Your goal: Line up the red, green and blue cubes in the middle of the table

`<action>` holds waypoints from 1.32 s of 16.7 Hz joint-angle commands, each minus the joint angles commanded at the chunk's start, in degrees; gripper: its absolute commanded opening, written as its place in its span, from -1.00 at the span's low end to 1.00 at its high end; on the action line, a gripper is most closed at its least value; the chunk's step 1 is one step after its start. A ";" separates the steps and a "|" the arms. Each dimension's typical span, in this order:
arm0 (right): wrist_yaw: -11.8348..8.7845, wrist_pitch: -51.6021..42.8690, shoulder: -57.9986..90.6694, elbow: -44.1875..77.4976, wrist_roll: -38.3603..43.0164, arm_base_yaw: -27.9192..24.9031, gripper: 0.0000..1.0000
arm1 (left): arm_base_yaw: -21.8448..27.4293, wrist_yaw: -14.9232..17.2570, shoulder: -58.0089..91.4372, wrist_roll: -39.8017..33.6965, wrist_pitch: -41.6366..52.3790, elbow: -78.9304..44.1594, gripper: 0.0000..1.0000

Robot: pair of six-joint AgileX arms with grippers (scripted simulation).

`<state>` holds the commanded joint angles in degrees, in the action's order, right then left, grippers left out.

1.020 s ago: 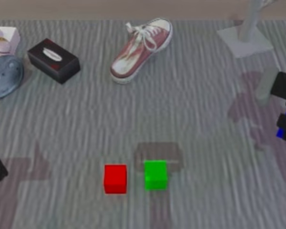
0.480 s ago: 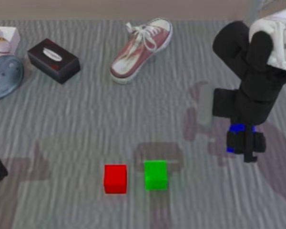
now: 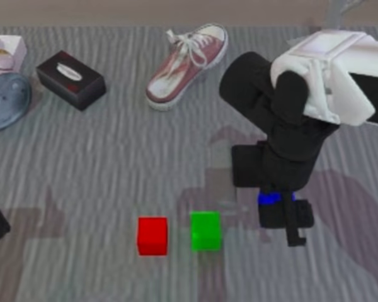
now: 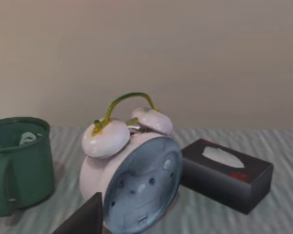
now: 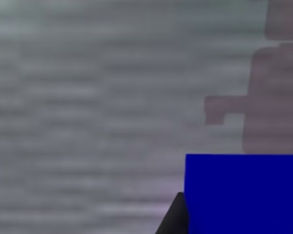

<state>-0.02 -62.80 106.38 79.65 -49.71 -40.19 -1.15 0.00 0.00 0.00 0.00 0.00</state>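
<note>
Cubes of red (image 3: 152, 236) and green (image 3: 206, 231) sit side by side on the grey striped table (image 3: 101, 170), in its near middle, apart from each other by a narrow gap, the red one to the left. To the right of the green cube, the right tool (image 3: 286, 217) hangs above the table, gripping the blue cube (image 3: 276, 198); only a thin strip of blue shows in the top view under the black wrist. In the right wrist view the blue cube (image 5: 244, 192) fills the corner of the picture, with one dark fingertip (image 5: 173, 217) against its side and the tool's shadow on the table behind it.

The left arm is parked at the near left edge of the table, where just a dark part of it shows; I cannot tell whether its tool is open or closed.

Along the far side lie a red sneaker (image 3: 188, 63) with white laces, a black tissue box (image 3: 71, 79) to its left, and an alarm clock (image 3: 5, 94) at the far left. The left wrist view shows the alarm clock (image 4: 132, 175) lying against the black tissue box (image 4: 224, 175), with a green mug (image 4: 19, 163) just beside it.
</note>
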 joint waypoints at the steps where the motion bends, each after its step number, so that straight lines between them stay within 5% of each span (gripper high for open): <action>1: 0.00 0.00 0.00 0.00 0.00 0.00 -1.00 | 0.00 0.00 0.00 0.00 0.00 0.00 1.00; 16: 0.03 15.06 5.23 -9.83 0.07 0.01 -1.00 | 0.00 0.00 0.00 0.00 0.00 0.00 1.00; 22: 0.03 15.06 5.23 -9.83 0.07 0.01 -0.10 | 0.00 0.00 0.00 0.00 0.00 0.00 1.00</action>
<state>0.01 -47.73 111.61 69.82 -49.64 -40.18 -1.15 0.00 0.00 0.00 0.00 0.00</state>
